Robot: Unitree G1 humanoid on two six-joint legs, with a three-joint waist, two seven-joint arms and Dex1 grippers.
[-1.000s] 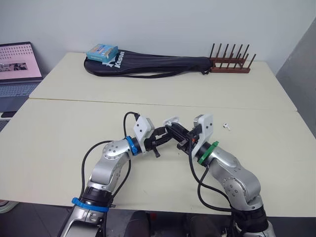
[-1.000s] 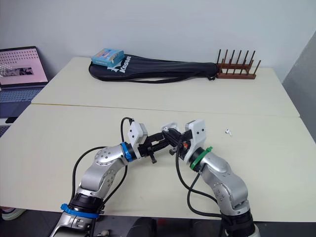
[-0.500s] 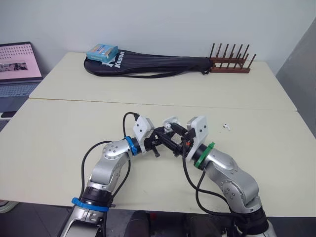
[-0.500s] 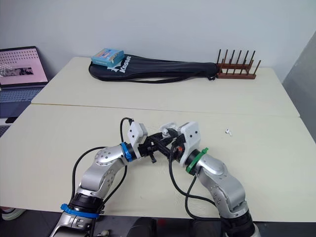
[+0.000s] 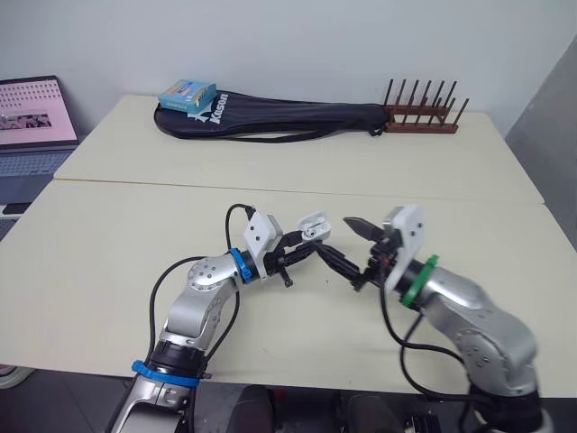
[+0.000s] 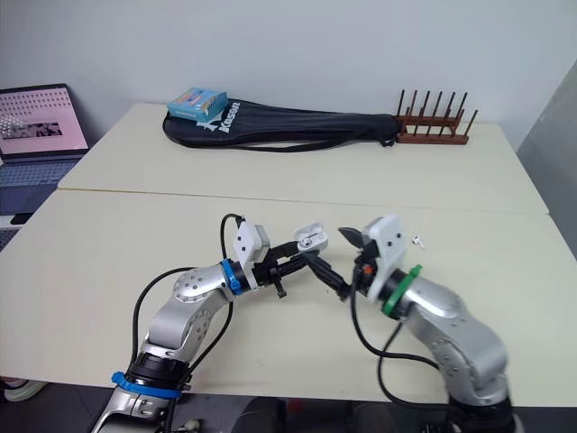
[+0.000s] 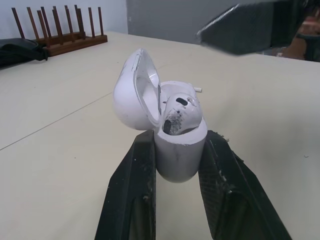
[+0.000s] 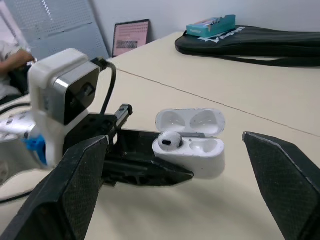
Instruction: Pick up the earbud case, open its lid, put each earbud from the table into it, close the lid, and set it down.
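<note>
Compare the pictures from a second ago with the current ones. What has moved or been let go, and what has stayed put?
The right gripper has drawn back from the earbud case toward the robot's right and is open and empty. One earbud sits in the case. Unchanged: the left gripper holds the case with its lid open, the second earbud lies on the table, and the racket bag and rack are in place.

I see two cream tables, near (image 5: 108, 262) and far (image 5: 297, 167), set edge to edge, with the seam crossing mid-frame. A plain white wall (image 5: 297, 41) stands behind. The far table carries a black racket bag (image 5: 279, 117), a blue box (image 5: 187, 94) at its left end, and a wooden peg rack (image 5: 421, 117) at upper right. An open laptop (image 5: 32, 126) sits at the left edge.
</note>
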